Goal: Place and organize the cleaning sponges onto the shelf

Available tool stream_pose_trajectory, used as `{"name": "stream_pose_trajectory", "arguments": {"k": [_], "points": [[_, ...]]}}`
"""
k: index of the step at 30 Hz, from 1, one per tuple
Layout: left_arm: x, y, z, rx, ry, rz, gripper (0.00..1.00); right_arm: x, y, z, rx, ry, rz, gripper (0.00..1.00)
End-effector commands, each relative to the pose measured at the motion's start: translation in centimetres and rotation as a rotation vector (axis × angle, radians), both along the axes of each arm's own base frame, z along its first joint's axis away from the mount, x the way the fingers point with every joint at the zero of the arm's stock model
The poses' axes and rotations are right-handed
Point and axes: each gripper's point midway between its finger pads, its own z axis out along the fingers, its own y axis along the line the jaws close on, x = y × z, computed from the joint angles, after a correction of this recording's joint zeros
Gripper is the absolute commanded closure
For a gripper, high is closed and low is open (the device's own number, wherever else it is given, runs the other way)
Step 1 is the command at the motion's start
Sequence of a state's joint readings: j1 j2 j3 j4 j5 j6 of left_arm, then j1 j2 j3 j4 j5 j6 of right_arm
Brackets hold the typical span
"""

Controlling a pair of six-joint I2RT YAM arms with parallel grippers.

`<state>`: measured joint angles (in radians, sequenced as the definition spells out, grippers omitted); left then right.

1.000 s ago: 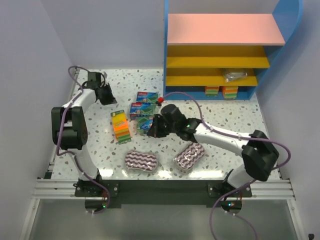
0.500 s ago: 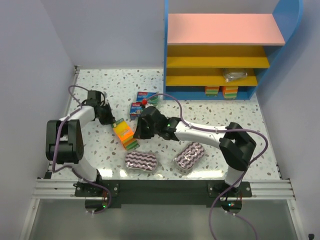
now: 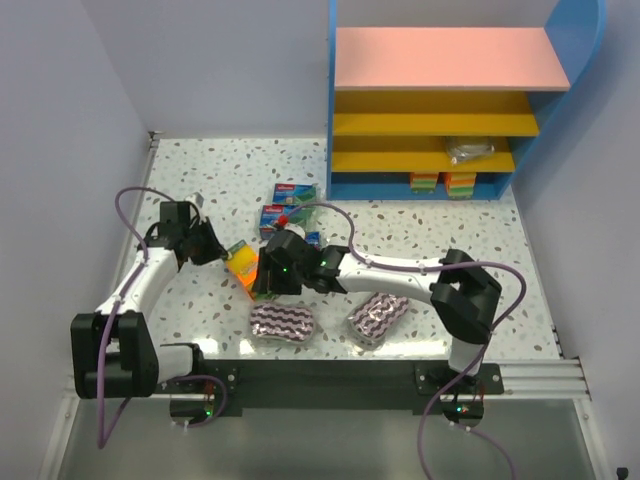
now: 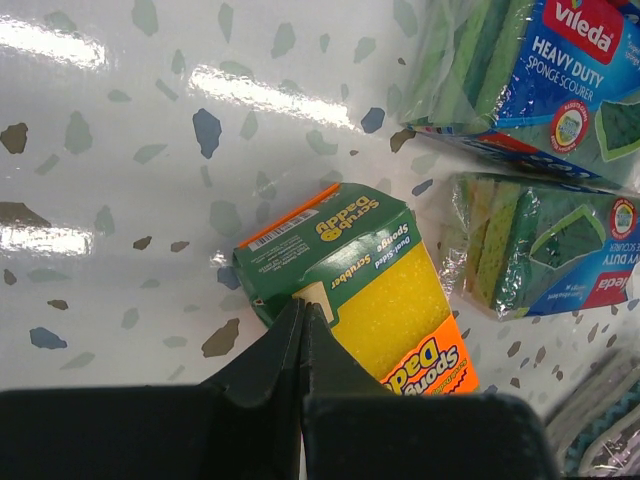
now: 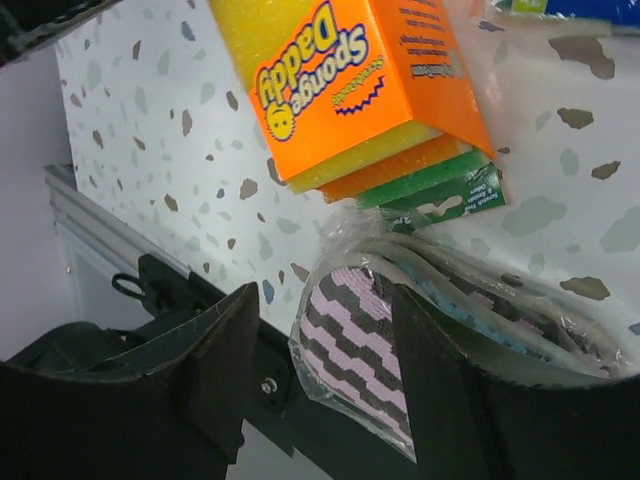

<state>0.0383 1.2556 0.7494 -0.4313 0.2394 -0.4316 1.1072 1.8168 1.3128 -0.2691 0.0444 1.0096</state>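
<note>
My left gripper [image 4: 303, 306] is shut, its tips resting against the green end of an orange-yellow-green sponge pack [image 4: 385, 300]. From above, this gripper [image 3: 213, 250] sits just left of that pack [image 3: 241, 264]. My right gripper [image 5: 325, 345] is open just behind a purple-white striped pad [image 5: 365, 350], which shows between its fingers; nothing is gripped. In the top view it [image 3: 262, 284] hovers between the orange pack and that pad [image 3: 283, 322]. A second striped pad [image 3: 377, 315] lies to the right. The shelf [image 3: 440, 100] stands at the back right, with sponge blocks [image 3: 441, 184] and a silvery scourer pack [image 3: 470, 150] on it.
Blue-green wrapped packs [image 3: 295, 193] [image 3: 274, 217] lie behind the orange pack, also in the left wrist view [image 4: 540, 70] [image 4: 555, 250]. The right arm's forearm [image 3: 390, 280] stretches across the table middle. The metal front rail [image 3: 330, 375] runs just below the striped pads.
My left arm moved nearer, from just behind the orange pack to its left side. My right arm moved left and nearer, from the blue-green packs to the right side of the orange pack, and its jaws opened.
</note>
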Motion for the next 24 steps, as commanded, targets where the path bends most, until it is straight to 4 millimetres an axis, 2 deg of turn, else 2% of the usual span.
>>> {"name": "stream_pose_trajectory", "arguments": {"k": [1, 3, 8, 12, 19, 20, 22, 23, 24], "points": [[-0.7, 0.3, -0.7, 0.004, 0.028, 0.018, 1.0, 1.1, 1.0, -0.1, 0.019, 0.026, -0.141, 0.41], [-0.7, 0.2, -0.6, 0.001, 0.035, 0.014, 1.0, 1.3, 1.4, -0.5, 0.016, 0.017, -0.177, 0.41], [-1.0, 0.2, -0.3, -0.003, 0.026, 0.014, 1.0, 3.5, 2.4, 0.7, 0.069, -0.044, -0.288, 0.42], [-1.4, 0.0, -0.6, -0.009, 0.036, 0.009, 1.0, 3.9, 2.8, 0.6, 0.109, -0.036, -0.332, 0.44], [-1.8, -0.2, -0.8, -0.022, 0.037, 0.006, 1.0, 3.7, 2.5, -1.8, 0.098, 0.037, -0.402, 0.45], [-1.8, -0.3, -0.9, -0.024, 0.039, 0.005, 1.0, 3.7, 2.9, -2.4, 0.102, 0.049, -0.404, 0.46], [-1.8, -0.4, -0.8, -0.027, 0.036, 0.004, 1.0, 3.8, 3.7, -2.4, 0.116, 0.055, -0.403, 0.48], [-1.7, -0.4, -0.6, -0.029, 0.033, 0.004, 1.0, 3.9, 3.7, -3.1, 0.096, 0.062, -0.408, 0.5], [-1.7, -0.4, -0.7, -0.031, 0.035, 0.006, 1.0, 4.1, 4.1, -2.9, 0.101, 0.064, -0.409, 0.51]]}}
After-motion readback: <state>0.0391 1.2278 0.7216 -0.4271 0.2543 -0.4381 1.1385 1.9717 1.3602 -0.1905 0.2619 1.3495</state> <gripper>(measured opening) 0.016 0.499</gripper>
